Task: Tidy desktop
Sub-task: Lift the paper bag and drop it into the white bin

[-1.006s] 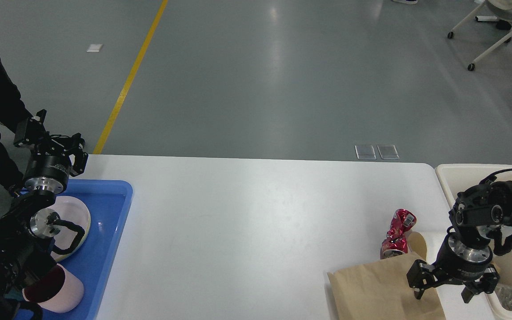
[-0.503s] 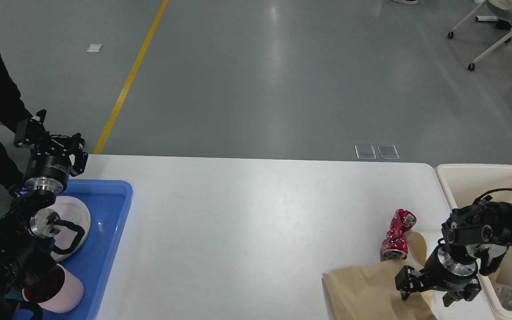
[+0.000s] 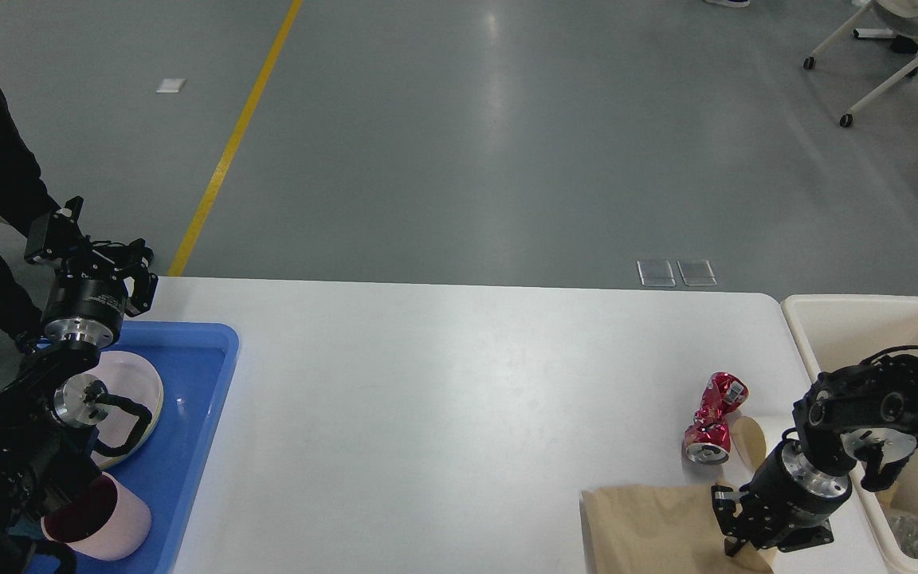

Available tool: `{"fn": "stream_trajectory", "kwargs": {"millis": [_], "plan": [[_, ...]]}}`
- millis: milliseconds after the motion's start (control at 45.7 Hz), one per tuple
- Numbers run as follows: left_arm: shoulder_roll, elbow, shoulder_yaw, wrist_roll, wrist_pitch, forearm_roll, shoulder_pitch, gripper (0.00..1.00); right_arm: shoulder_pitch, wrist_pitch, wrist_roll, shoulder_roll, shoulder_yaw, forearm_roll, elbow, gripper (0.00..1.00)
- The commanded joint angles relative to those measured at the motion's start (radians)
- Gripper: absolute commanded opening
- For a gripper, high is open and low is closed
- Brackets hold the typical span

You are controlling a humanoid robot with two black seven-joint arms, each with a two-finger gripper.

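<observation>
Grey floor behind the white bench [image 3: 443, 399]. Right claw [image 3: 754, 534] had dropped onto the brown paper bag [image 3: 650, 530] at the near-right edge, grip unclear; left claw [image 3: 88, 255] unchanged, state unclear.

No legible text anywhere. Crushed red can [image 3: 712, 421] carried small white label patch, possibly barcode, too small to read. Left wrist housing [image 3: 86, 303] bore faint white lettering, unreadable.

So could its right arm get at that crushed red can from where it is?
Probably yes. The right gripper sits over the brown paper bag, and the crushed red can lies just beyond on the desktop, with nothing between them.
</observation>
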Motion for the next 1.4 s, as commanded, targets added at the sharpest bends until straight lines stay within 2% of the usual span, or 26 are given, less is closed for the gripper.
{"fn": "stream_trajectory", "kwargs": {"millis": [0, 262, 350, 525, 678, 765, 896, 1071, 1246, 1377], "plan": [[0.0, 0.0, 0.0, 0.0, 0.001, 0.0, 0.0, 0.96, 0.067, 0.001, 0.0, -0.06, 0.03, -0.002, 0.075, 0.0], [0.0, 0.0, 0.0, 0.0, 0.0, 0.0, 0.0, 0.96, 0.333, 0.01, 0.003, -0.186, 0.051, 0.0, 0.213, 0.0], [0.0, 0.0, 0.0, 0.0, 0.0, 0.0, 0.0, 0.96, 0.439, 0.042, 0.005, -0.249, 0.08, 0.001, 0.244, 0.0], [0.0, 0.0, 0.0, 0.0, 0.0, 0.0, 0.0, 0.96, 0.567, 0.138, 0.003, -0.354, 0.206, 0.003, 0.24, 0.0], [0.0, 0.0, 0.0, 0.0, 0.0, 0.0, -0.001, 0.96, 0.648, 0.148, 0.0, -0.433, 0.304, 0.0, 0.206, 0.0], [0.0, 0.0, 0.0, 0.0, 0.0, 0.0, 0.0, 0.96, 0.671, 0.147, 0.0, -0.44, 0.312, -0.002, 0.131, 0.0], [0.0, 0.0, 0.0, 0.001, 0.0, 0.0, -0.001, 0.96, 0.625, 0.135, 0.0, -0.44, 0.306, -0.002, -0.039, 0.0], [0.0, 0.0, 0.0, 0.0, 0.001, 0.0, 0.0, 0.96, 0.421, 0.09, -0.002, -0.434, 0.306, -0.002, -0.245, 0.0], [0.0, 0.0, 0.0, 0.0, 0.0, 0.0, 0.0, 0.96, 0.147, -0.051, -0.002, -0.425, 0.312, 0.012, -0.478, 0.0], [0.0, 0.0, 0.0, 0.0, 0.0, 0.0, 0.0, 0.96, -0.028, -0.2, -0.002, -0.387, 0.301, 0.087, -0.564, 0.0]]}}
